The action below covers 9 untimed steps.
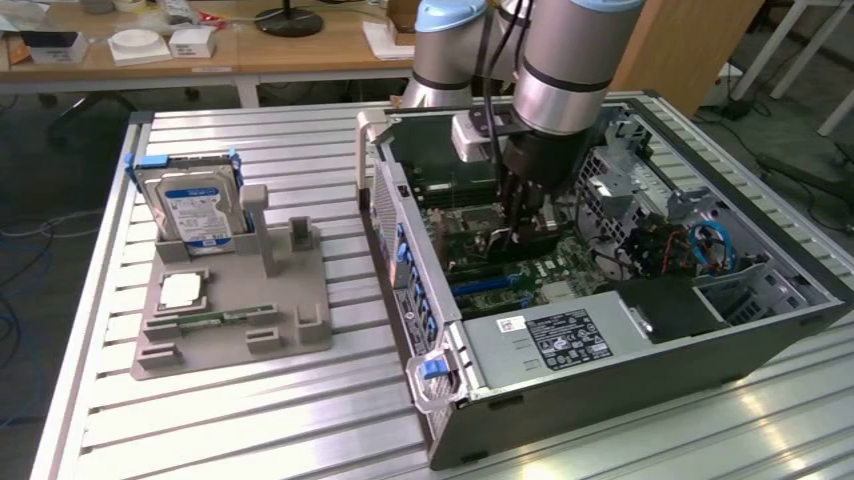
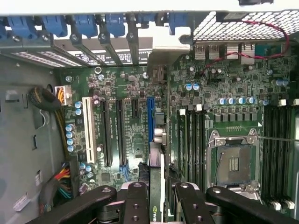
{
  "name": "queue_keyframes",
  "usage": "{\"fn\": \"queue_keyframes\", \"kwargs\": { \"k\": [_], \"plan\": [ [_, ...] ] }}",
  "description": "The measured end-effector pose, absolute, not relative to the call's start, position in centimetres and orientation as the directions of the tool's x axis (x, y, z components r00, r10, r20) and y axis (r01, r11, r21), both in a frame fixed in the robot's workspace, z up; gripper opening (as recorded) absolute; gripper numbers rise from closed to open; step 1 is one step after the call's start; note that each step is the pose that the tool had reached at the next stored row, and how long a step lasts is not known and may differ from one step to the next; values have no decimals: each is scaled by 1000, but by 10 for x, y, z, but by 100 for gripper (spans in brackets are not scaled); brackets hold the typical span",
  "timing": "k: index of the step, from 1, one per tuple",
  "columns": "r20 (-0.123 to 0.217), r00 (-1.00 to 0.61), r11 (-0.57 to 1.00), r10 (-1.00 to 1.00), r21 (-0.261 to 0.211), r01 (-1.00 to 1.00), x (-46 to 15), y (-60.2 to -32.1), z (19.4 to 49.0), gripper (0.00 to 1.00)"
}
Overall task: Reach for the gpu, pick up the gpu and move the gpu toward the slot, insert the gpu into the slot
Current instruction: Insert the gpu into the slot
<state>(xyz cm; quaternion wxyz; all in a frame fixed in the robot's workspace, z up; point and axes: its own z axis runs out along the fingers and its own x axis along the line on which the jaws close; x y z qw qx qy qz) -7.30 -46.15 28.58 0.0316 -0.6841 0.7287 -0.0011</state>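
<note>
Inside the open computer case, the end effector grasps the gpu by its edge. The card stands upright over the green motherboard, close alongside the motherboard's long blue slot.

Bright, even overhead light; glare streaks the metal table. Inside the case the motherboard sits dimmer, the case's rim burnt out white; the gpu in the gripper lies shaded.
</note>
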Motion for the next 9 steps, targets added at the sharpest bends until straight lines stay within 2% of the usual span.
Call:
{"fn": "queue_keyframes", "kwargs": {
  "k": [9],
  "plan": [
    [-44, -63, 64, -997, -27, -998, -74, -462, 283, 27]
  ]
}}
